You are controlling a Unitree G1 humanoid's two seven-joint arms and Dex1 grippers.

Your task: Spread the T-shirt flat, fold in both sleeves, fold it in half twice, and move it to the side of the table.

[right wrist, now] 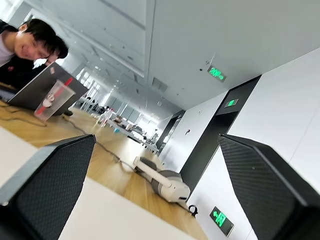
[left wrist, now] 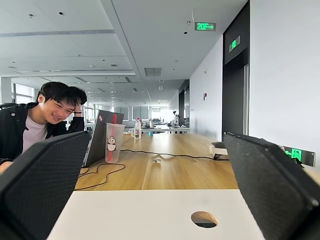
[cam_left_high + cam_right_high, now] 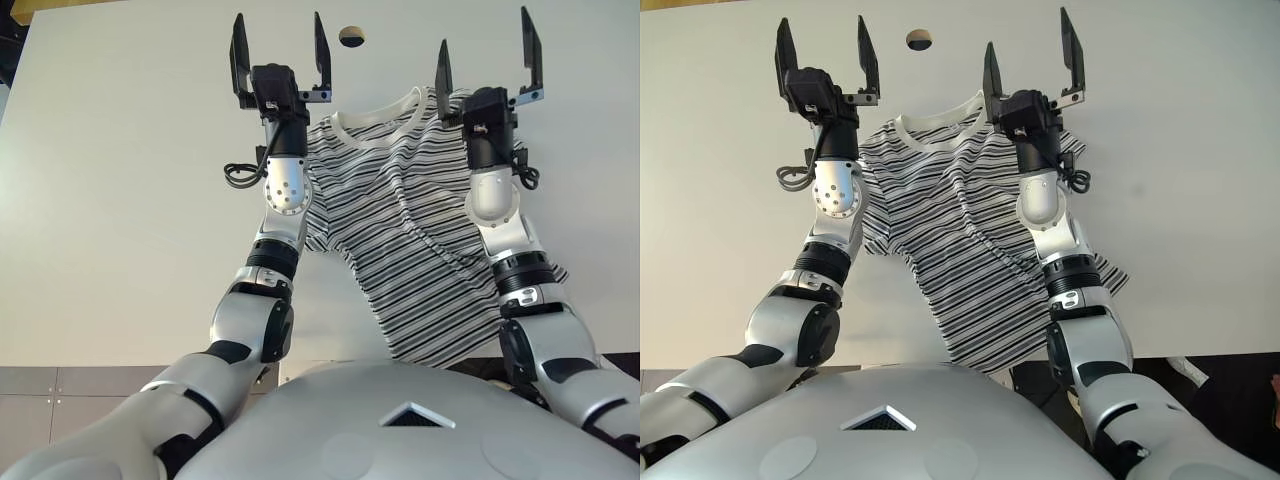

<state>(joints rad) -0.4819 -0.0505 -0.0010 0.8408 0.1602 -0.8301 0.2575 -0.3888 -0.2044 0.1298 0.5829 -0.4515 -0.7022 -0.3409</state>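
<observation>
White desk (image 3: 120, 200) runs across my head cameras, with a round cable hole (image 3: 351, 36) near its far edge. The striped T-shirt (image 3: 400, 220) lies on it right of centre, white collar toward the far side. Its body is skewed and creased, with the hem at the near edge, so it is not yet spread flat. My left gripper (image 3: 279, 30) sits by the shirt's left shoulder, pointing toward the far edge, fingers (image 3: 239, 45) spread wide and holding nothing. My right gripper (image 3: 486, 40) is over the right shoulder beside the collar, also wide open and empty. From the left wrist I look between the two dark pads at the hole and, beyond the desk, a long wooden table (image 2: 165, 170) carrying a laptop (image 2: 102, 135) and a plastic cup (image 2: 113, 142) with a red straw.
</observation>
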